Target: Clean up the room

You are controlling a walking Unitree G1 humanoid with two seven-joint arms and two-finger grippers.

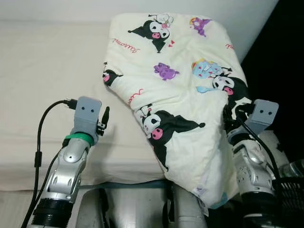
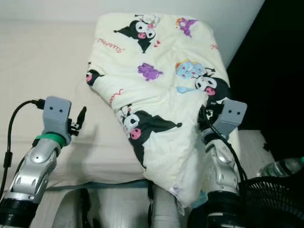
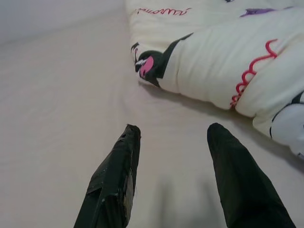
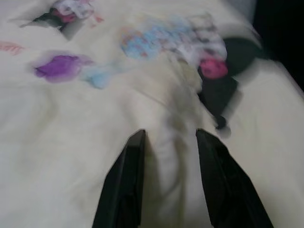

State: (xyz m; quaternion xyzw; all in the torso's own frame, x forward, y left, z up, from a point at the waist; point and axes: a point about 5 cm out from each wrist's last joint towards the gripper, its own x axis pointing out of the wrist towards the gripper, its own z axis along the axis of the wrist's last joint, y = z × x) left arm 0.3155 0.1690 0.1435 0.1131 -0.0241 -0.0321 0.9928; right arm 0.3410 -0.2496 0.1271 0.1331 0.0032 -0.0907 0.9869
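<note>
Right now the cartoon blanket (image 1: 180, 99) lies bunched across the middle and right of the frame on the bed (image 1: 42, 85), one corner hanging off the edge. The right gripper (image 4: 168, 142) has a fold between its spread fingers, likely to lift it. The left gripper (image 3: 173, 137) waits open and empty over bare sheet. A fan (image 2: 273, 199) and bottle (image 2: 282, 167) crowd the lower right.

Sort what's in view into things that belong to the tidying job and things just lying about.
Part of the job:
- cream cartoon-print quilt, bunched on the bed and hanging over its edge
- beige mattress sheet beneath it
- right hand, fingers astride a quilt fold
- left hand, open over bare sheet

Just lying about:
- black mesh basket
- clear plastic bottle behind it
</note>
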